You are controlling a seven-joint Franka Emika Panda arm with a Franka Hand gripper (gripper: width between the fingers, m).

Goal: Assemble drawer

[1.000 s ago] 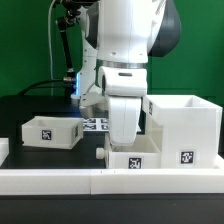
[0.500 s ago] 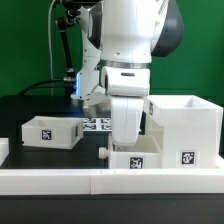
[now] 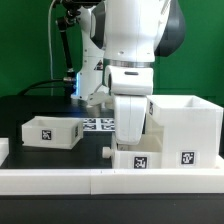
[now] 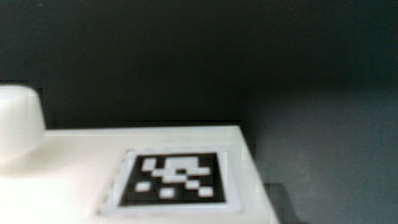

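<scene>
Tool (image 3: pixel 116 148) of mine sits low at the centre of the exterior frame, down at the near tray (image 3: pixel 143 158), which rests on the dark worktop (image 3: pixel 20 112) just below centre. A white round knob shows just outside that tray's wall on the exterior view's left. The fingers are hidden behind the tool's white body, and the tool is almost shut, but I cannot tell whether it is pinching that wall. The tray's front face carries a black-and-white tag (image 3: pixel 140 165).

My wrist view shows a flat white surface (image 4: pixel 71 150) bearing a tag (image 4: pixel 173 180), with dark worktop beyond it. A rounded white shape (image 4: pixel 15 120) stands beside that surface; it is too blurred for me to name.

Just beside the near tray, on the exterior view's right, stands the large open-top housing (image 3: pixel 190 125), with its own tag (image 3: pixel 186 157) low on the front. The two touch. The second tray (image 3: pixel 62 128) lies well apart at the middle left of the frame. Behind the tool, between the second tray and the housing, lies the marker board (image 3: pixel 97 124). A long low white rail (image 3: pixel 60 181) runs across the bottom of the frame, in front of the near tray and the housing.
</scene>
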